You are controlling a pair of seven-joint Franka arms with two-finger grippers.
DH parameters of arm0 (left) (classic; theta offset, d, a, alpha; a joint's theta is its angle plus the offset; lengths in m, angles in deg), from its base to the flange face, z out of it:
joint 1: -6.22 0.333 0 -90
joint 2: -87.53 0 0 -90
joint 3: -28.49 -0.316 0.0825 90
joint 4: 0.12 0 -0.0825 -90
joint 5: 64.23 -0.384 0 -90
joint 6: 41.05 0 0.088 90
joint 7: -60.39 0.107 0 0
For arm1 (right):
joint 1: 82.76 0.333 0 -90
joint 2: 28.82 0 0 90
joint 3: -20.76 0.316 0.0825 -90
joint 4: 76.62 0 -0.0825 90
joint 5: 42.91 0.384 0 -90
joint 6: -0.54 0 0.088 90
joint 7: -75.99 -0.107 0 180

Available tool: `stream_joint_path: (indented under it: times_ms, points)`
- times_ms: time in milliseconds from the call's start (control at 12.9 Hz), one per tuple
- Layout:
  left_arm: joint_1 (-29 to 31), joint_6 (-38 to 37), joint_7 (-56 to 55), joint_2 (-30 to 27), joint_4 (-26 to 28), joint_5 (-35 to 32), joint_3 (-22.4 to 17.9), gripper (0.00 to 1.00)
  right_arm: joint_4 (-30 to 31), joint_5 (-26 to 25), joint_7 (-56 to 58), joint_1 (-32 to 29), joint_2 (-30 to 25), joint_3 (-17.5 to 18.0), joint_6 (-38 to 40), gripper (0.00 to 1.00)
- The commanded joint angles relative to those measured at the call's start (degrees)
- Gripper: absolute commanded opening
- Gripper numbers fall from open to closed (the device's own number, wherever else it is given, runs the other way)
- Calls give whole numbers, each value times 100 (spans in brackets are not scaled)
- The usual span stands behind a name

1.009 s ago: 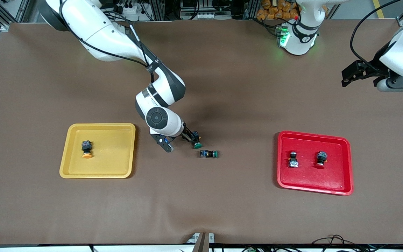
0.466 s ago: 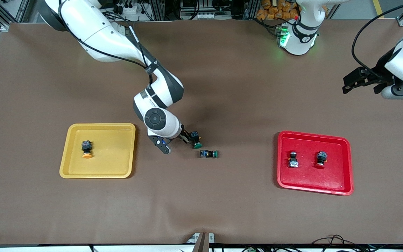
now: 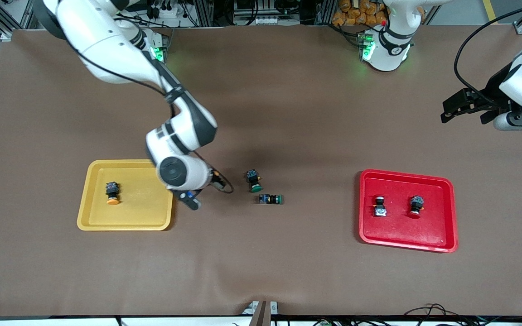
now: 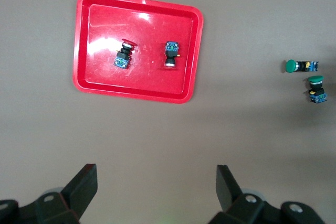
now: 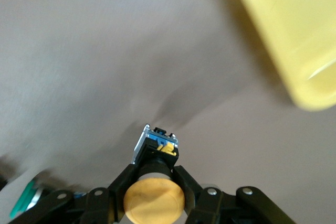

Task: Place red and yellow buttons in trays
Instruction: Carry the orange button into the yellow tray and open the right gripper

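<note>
Yellow button in right gripper, green switches nearby

text: none legible | labels, brands, numbers: none legible | signs: none legible in any view

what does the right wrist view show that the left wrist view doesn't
Only the right wrist view shows the right gripper shut on a yellow button above the table, plus a corner of the yellow tray. Only the left wrist view shows the red tray holding two red buttons, and the open left gripper. Both show the brown table and a green button.
</note>
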Motion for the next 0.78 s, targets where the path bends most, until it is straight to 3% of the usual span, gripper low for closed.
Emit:
stream_joint_path:
  times_ms: [0, 155, 466, 543, 621, 699]
  points:
    - [56, -13, 96, 43, -182, 79, -38, 100, 104, -94, 1160, -606, -216, 55, 274, 0]
    - [73, -13, 272, 86, -191, -26, -56, 100, 157, -182, 2433, -1002, -234, -120, 406, 0]
    - [29, -48, 307, -35, -226, -562, 23, 100, 263, -393, 3456, -1170, -252, -472, 398, 0]
    - [29, -74, 316, -132, -217, -563, 24, 100, 263, -393, 3738, -1284, -234, -507, 398, 17]
    - [55, -74, 342, -133, -226, -563, 6, 100, 263, -393, 3862, -1363, -225, -508, 398, 80]
    - [64, -74, 386, -124, -226, -554, -29, 100, 263, -385, 3864, -1381, -216, -508, 407, 100]
